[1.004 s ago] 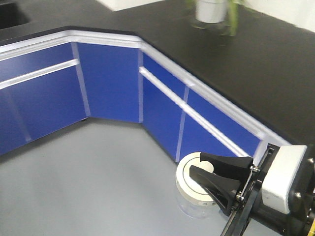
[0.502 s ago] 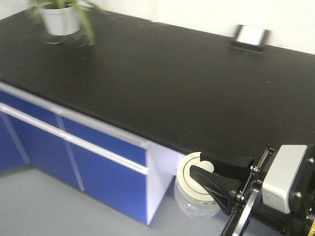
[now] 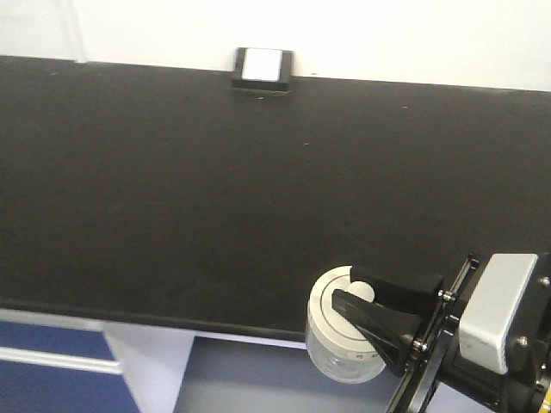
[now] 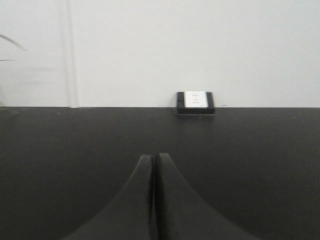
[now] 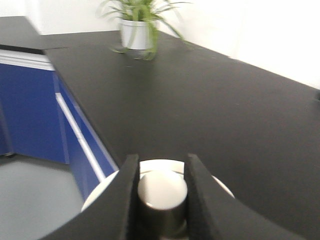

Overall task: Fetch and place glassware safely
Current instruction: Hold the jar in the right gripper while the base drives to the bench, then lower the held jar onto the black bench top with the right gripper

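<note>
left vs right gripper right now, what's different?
Left gripper is shut on nothing, jaws meeting; right gripper is shut on the lid knob of the jar. Left gripper faces the wall across the black countertop; right gripper sits at its front edge. Both are black.

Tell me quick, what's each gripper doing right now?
Left gripper: closed, empty.
Right gripper: closed on the jar.

The front-facing view looks steeply down on the table [image 3: 172,189] toward the wall [image 3: 396,34]. The left wrist view sits low, facing it; these 2 share the box [image 3: 263,69]. The right wrist view looks close over the jar [image 5: 162,190] toward the plant [image 5: 137,22].
</note>
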Tool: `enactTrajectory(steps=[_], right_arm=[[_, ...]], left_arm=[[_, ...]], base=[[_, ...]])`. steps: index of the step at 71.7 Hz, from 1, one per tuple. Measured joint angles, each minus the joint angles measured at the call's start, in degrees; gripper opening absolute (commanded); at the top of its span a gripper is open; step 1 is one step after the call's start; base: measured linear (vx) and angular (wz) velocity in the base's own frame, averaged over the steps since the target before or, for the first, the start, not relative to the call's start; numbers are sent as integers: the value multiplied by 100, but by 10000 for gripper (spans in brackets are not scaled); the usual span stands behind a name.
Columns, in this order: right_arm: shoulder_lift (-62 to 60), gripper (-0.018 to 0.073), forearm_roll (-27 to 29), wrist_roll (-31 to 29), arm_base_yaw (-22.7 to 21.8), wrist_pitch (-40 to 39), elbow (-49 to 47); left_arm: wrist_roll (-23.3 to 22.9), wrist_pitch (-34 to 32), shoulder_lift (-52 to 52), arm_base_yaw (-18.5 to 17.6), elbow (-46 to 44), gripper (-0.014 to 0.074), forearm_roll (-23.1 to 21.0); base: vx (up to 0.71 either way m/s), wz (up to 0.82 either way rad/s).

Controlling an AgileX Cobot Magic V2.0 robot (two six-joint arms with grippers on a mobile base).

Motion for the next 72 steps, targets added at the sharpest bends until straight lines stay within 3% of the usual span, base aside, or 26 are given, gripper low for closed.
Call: enactTrajectory(steps=[72], right_arm=[[0, -1, 0, 0, 0, 4, 0]], left_arm=[[0, 0, 0, 0, 0, -7, 0]], base=[[12, -13]])
